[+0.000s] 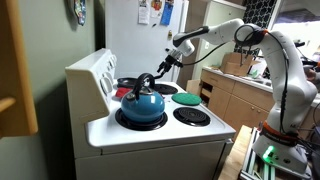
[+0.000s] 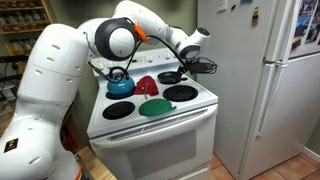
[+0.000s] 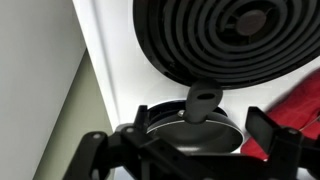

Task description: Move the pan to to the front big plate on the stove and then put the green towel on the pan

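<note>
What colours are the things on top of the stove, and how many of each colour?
Blue: 1, the kettle
Red: 1, the cloth
Green: 1, the towel
Black: 1, the pan
Total: 4

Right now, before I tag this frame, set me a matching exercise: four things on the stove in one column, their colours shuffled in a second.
Things:
1. kettle
2. towel
3. cloth
4. pan

Colours:
A. red
B. black
C. blue
D. green

Pairs: 1-C, 2-D, 3-A, 4-B
</note>
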`<state>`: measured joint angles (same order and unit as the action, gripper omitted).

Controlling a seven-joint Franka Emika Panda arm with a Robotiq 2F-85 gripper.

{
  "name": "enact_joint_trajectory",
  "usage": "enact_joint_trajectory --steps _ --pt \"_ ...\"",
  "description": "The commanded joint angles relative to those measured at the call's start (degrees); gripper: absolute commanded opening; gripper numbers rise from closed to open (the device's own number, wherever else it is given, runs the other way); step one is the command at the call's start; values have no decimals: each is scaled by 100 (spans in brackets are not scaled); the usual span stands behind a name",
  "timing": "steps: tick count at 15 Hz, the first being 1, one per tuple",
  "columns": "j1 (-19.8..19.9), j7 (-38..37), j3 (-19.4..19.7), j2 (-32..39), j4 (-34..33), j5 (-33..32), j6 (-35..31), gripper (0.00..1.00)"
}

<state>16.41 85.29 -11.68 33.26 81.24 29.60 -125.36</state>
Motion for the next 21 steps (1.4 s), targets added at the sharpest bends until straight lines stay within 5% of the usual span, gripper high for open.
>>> enact_joint_trajectory --steps 1,15,19,20,21 --pt "-66 21 92 -5 -17 53 31 100" --pt "-409 -137 16 253 67 1 -84 100" --pt "-713 -277 -16 418 105 -65 -269 58" --pt "-792 -348 -20 448 112 -81 -364 60" --pt "-866 -416 -25 494 109 -105 -473 87"
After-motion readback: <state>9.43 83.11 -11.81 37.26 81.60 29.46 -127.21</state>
